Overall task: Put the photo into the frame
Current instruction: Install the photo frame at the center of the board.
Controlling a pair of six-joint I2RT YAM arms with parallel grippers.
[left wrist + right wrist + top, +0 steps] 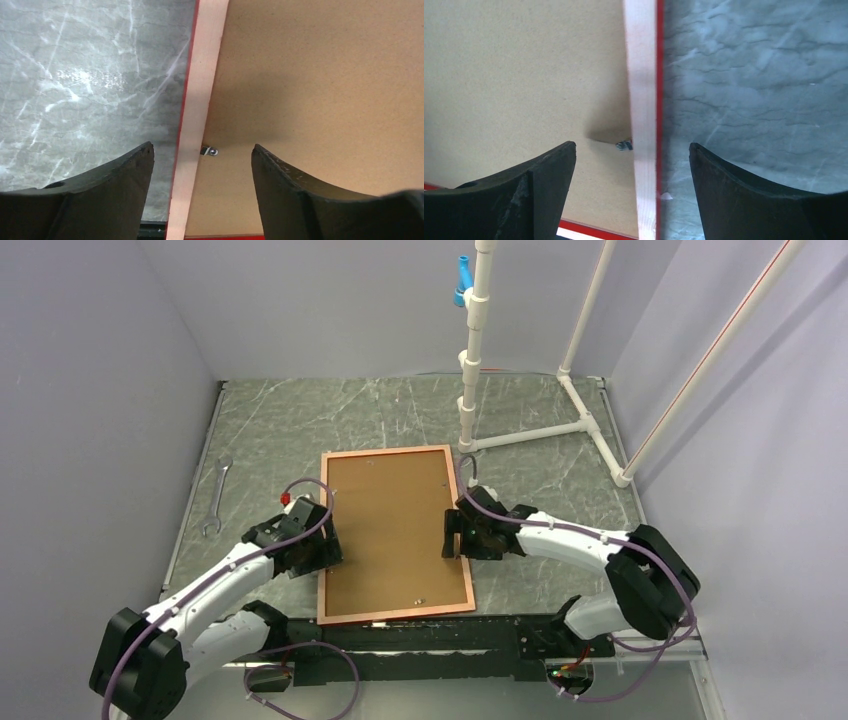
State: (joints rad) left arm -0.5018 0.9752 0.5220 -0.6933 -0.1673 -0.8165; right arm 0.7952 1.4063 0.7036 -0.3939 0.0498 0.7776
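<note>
The frame [390, 452] lies flat on the marble table with its orange-brown rails up and a thin red outer edge. A brown backing board [392, 530] fills it. The photo is hidden. My left gripper [325, 545] is open over the frame's left rail [197, 100], one finger over the table and the other over the board [320, 85]; a small metal clip [211, 151] sits between them. My right gripper [452, 532] is open astride the right rail [642, 75], beside another clip [625, 145]. Neither gripper holds anything.
A steel wrench [216, 496] lies near the table's left edge. A white PVC pipe stand [475, 350] rises at the back right, its legs spreading toward the right wall. A black rail [440, 635] runs along the near edge.
</note>
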